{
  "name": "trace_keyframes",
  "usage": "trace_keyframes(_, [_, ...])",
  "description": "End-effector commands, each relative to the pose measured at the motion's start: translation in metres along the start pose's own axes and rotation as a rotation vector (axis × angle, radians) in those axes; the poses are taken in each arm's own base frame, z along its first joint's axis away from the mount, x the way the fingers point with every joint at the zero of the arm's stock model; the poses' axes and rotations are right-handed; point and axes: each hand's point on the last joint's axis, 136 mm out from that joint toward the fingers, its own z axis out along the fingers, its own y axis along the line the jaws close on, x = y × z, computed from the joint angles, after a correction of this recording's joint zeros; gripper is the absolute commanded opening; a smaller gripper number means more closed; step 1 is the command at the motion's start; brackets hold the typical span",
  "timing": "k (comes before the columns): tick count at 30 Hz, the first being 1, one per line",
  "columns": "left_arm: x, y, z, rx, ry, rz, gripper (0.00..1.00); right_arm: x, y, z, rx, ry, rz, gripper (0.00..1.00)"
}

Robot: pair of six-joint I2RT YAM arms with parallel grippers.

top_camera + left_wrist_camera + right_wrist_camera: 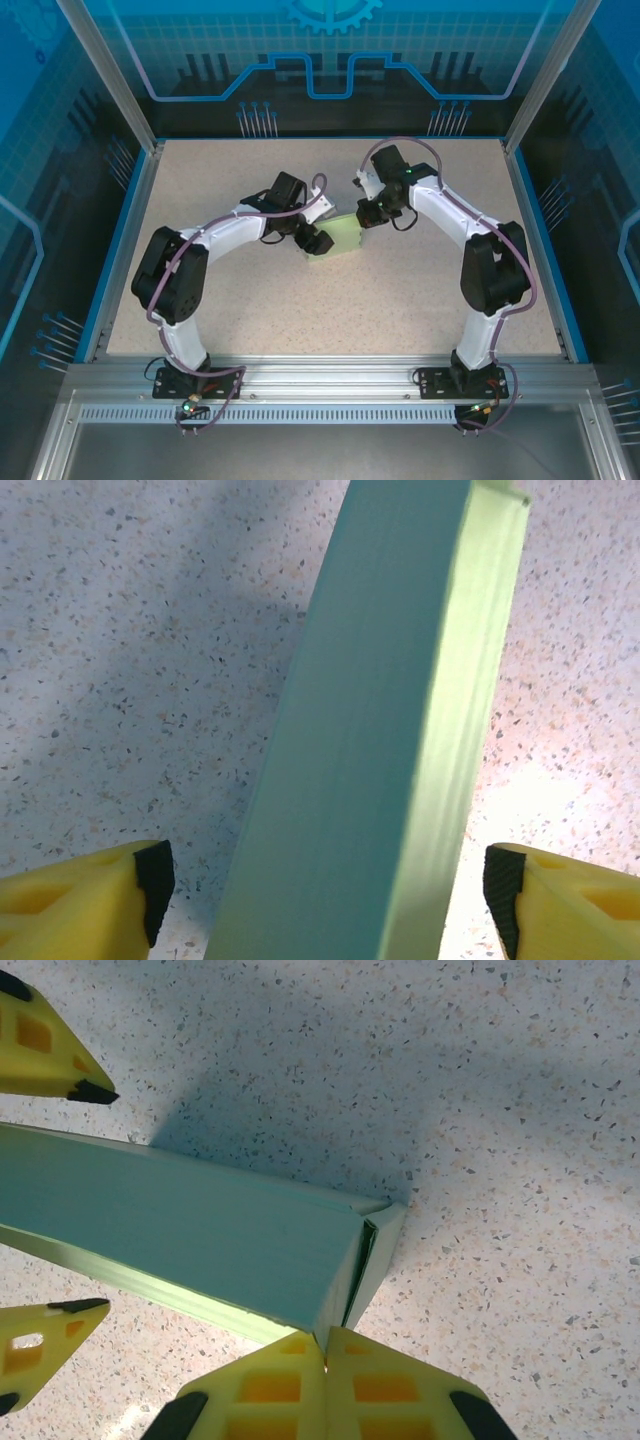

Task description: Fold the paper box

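Left jaws are released and standing wide. The yellow fingers with their black pads sit either side of the paper box, with a strip of speckled counter showing on each side. Nothing is gripped there.

Over to the right jaws, and they're clenched: the fingers are pressed flat together, tips right up against the lower corner at the box's end. I can't tell whether a sliver of card is nipped between them. At that same end a flap stands slightly ajar.

The box itself is pale mint green, long and folded into shape. It lies near the middle of the counter, well clear of all four edges.

From above, the left arm and the right arm curve in from the near edge. Their wrists meet at the box, left jaws on its left side and right jaws at its far right corner.
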Motion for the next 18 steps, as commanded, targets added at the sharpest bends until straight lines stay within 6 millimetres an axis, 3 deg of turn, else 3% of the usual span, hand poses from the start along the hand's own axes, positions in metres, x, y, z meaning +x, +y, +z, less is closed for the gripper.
trace_keyframes(1, [-0.015, -0.005, -0.017, 0.0, -0.065, -0.011, 0.85, 0.009, 0.007, -0.002, 0.002, 0.017, 0.008, 0.0])
trace_keyframes(10, [-0.021, 0.005, -0.043, -0.104, -0.111, -0.083, 0.87, 0.01, 0.006, -0.006, 0.016, 0.011, 0.015, 0.0])
trace_keyframes(14, [-0.008, 0.004, -0.058, -0.151, -0.106, -0.174, 0.85, 0.011, 0.006, -0.007, 0.019, 0.01, 0.017, 0.0])
trace_keyframes(18, [0.01, 0.003, -0.067, -0.19, -0.091, -0.246, 0.77, 0.011, 0.006, -0.008, 0.018, 0.01, 0.017, 0.0])
